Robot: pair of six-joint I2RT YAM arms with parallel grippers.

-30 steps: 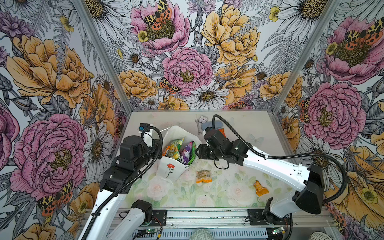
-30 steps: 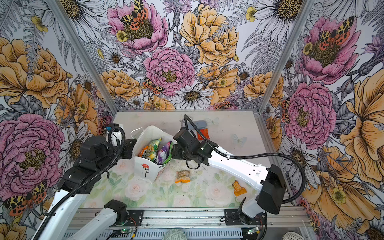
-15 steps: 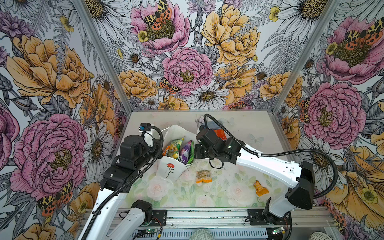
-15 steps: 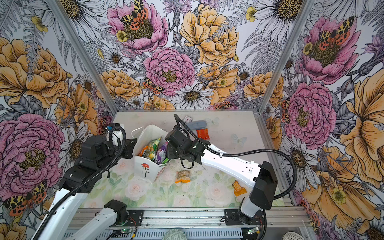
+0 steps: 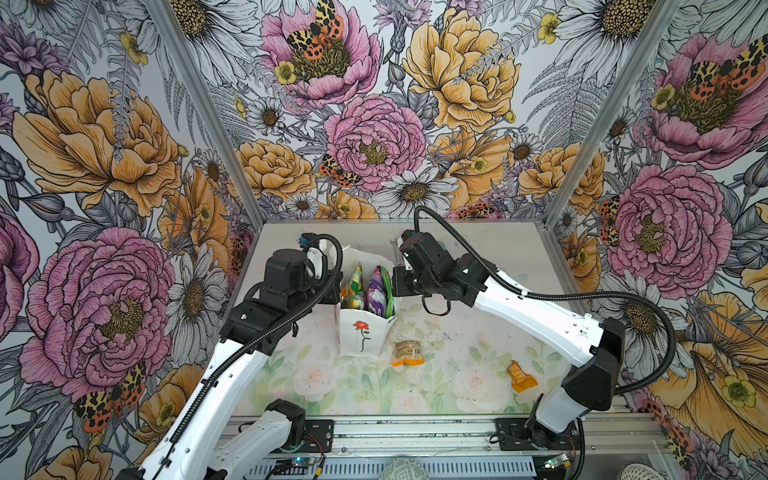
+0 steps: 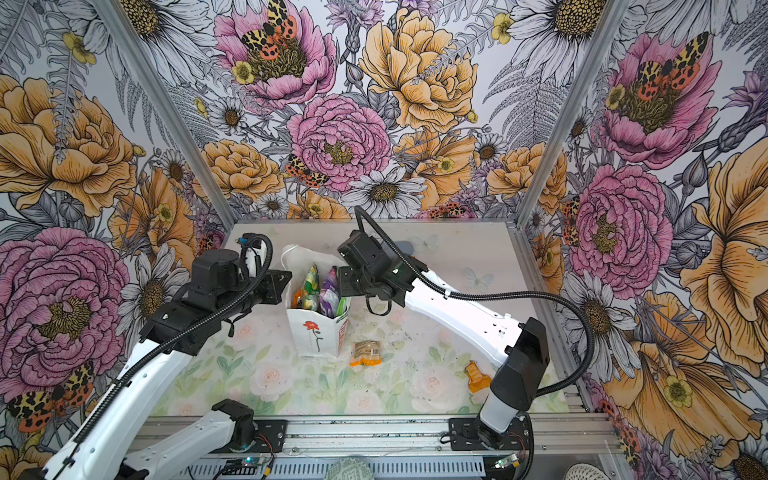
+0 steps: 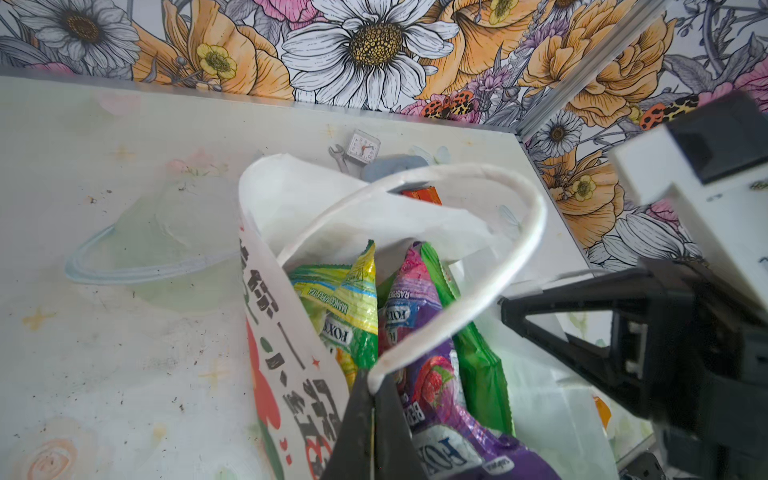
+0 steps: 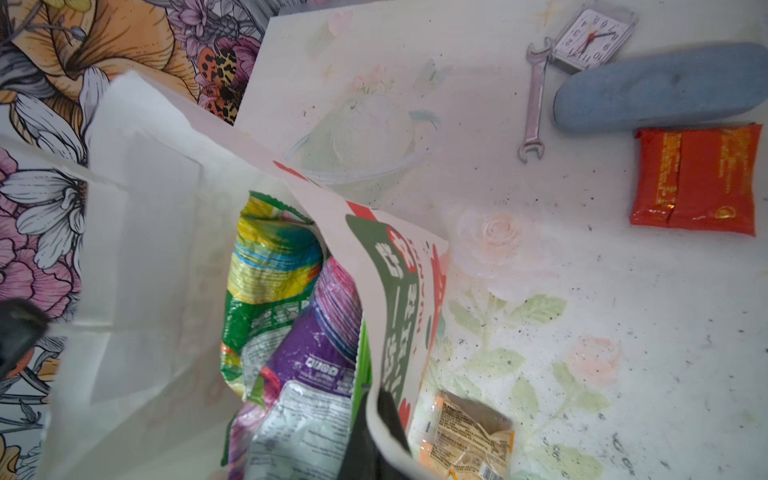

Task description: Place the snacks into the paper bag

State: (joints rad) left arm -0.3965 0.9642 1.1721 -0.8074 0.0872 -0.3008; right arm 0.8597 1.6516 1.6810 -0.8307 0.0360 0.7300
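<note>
The white paper bag [image 5: 361,336] [image 6: 316,336] stands upright mid-table with its red flower facing front. Inside stand a green Fox's bag [image 5: 353,286] [image 7: 345,307], a purple Fox's bag [image 5: 376,291] [image 7: 419,332] and a green packet [image 7: 478,365]. My left gripper [image 5: 334,291] [image 7: 374,386] is shut on the bag's left rim, where the cord handle [image 7: 498,270] ends. My right gripper [image 5: 395,286] [image 8: 376,403] is shut on the bag's right wall [image 8: 395,291]. An orange packet [image 5: 408,353] [image 8: 465,436] lies beside the bag, another [image 5: 519,376] lies at the front right, and a red-orange packet [image 8: 698,178] lies behind.
At the back of the table lie a metal wrench [image 8: 534,95], a blue-grey oval case [image 8: 660,87] and a small square clock [image 8: 594,37]. Flowered walls close in the left, back and right sides. The metal rail [image 5: 415,432] runs along the front.
My right gripper has shut on the bag's right wall, and its wrist has swung a little up and back. The left gripper and the bag have moved a little to the right, and the bag has straightened up.
</note>
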